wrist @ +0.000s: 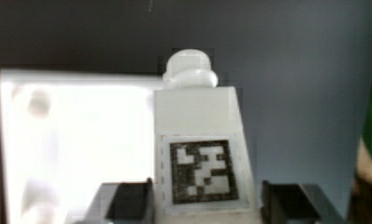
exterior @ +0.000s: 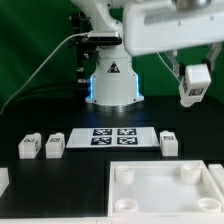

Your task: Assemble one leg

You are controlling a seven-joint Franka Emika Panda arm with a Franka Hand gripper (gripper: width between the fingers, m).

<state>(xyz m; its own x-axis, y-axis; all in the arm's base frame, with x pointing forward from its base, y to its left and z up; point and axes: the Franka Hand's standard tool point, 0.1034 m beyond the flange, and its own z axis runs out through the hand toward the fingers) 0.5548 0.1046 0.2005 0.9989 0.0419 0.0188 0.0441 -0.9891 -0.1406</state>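
Gripper point(exterior: 193, 92) clamped on one leg point(wrist: 204, 130), held aloft, well above the table point(exterior: 40, 120). Step judged: carrying it to the panel point(exterior: 150, 195). Next needs its peg point(wrist: 192, 66) lined over a corner socket point(exterior: 186, 172), upright.

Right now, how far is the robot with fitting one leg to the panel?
Done: one leg is lifted, clamped in the gripper high above the table. In hand: the wrist view shows the panel behind the held leg. Left: seating it in a corner socket; no leg stands in the panel yet. Three other legs lie loose.
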